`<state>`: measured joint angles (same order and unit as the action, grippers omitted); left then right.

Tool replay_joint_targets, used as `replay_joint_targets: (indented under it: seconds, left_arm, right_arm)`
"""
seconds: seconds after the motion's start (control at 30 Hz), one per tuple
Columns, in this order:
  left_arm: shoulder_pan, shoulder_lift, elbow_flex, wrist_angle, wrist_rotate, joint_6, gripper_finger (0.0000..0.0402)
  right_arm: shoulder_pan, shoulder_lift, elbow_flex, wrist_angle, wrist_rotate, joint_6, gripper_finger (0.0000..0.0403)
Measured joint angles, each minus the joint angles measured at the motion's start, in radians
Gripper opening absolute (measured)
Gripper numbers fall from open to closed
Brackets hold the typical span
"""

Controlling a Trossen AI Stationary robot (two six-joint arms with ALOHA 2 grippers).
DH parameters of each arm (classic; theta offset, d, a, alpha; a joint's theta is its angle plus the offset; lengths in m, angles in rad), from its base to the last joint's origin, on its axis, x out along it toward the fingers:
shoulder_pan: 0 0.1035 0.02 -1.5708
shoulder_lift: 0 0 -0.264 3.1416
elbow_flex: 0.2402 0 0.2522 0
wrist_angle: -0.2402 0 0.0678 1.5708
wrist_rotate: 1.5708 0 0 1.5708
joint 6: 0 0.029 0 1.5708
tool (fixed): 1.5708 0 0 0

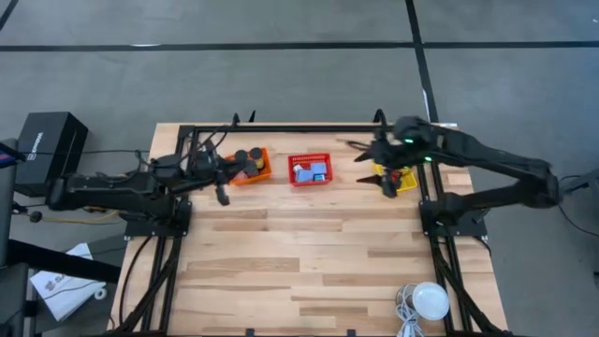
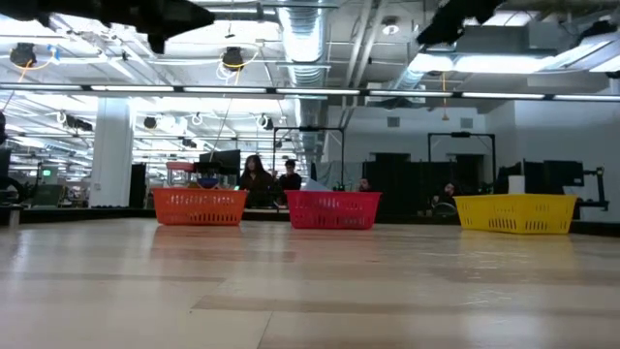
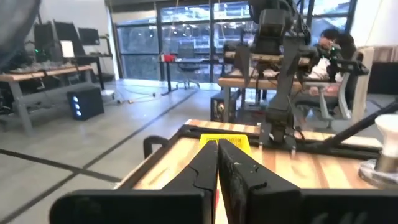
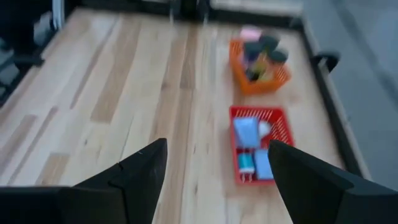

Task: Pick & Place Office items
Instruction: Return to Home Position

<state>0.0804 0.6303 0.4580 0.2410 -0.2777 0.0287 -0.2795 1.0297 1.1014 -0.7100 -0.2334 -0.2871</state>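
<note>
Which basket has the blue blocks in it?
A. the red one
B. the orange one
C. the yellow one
A: the right wrist view shows the blue blocks lying inside the red basket.

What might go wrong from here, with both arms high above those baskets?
The right end effector, open, hangs over the yellow basket; if it comes down askew, a finger might catch the mesh rim and drag it. The left end effector, shut, is high above the orange basket, where dark cylinders appear to stand above the rim; a brush on the way down could tip one out.
</note>
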Motion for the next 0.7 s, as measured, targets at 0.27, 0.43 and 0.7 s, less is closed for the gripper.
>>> replay_joint_targets:
  seconds: [0.27,0.43,0.7]
  left_arm:
    - [-0.006,-0.184,0.000,-0.113,0.003,0.103,0.0003]
    - [-0.006,-0.260,-0.030,-0.135,0.009,0.105,0.0006]
    - [-0.007,-0.390,-0.190,-0.064,0.024,0.105,0.0007]
  right_arm:
    - [-0.015,-0.317,-0.250,0.177,0.128,0.064,0.0270]
    - [-0.019,-0.473,-0.431,0.288,0.213,0.133,0.0270]
    - [-0.001,-0.814,-0.653,0.366,0.317,0.186,0.0270]
